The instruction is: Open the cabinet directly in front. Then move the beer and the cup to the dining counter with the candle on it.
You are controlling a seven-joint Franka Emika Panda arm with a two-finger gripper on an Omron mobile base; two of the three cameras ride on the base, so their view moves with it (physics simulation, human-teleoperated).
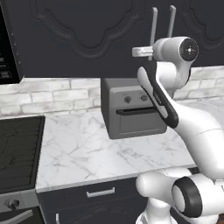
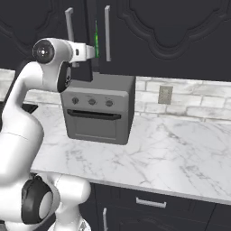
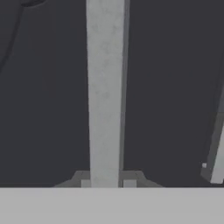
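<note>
On the far left of the left base view there is a black cooktop (image 1: 17, 151), set into the marble counter (image 1: 83, 148). Further right a grey toaster oven (image 1: 131, 109) stands against the brick wall. Above it hangs the cabinet (image 1: 87, 30), dark, with two slim silver handles close together where the doors meet. The gripper (image 1: 142, 51) reaches to the left handle (image 1: 153, 30) of this pair, because the first step is to pull one door open.

In the right base view the same gripper (image 2: 88, 51) is at the left handle (image 2: 69, 25), and this door already stands a little out from the other one. In the narrow gap between the doors a thin green strip (image 2: 96, 38) shows; I judge it is the beer, inside the cabinet, but too little is visible to be sure. The left base view does not show this gap. The cup I cannot find; probably it is behind the doors.

The hand view gives what both base views cannot: the handle (image 3: 105, 92) runs straight up between the fingers (image 3: 129, 183), which are pinching it from both sides at the bottom edge. The second handle (image 3: 216, 153) is at the far right, tilted. So the grasp seems ready for pulling, and the door needs to swing much wider before anything can be taken out
</note>
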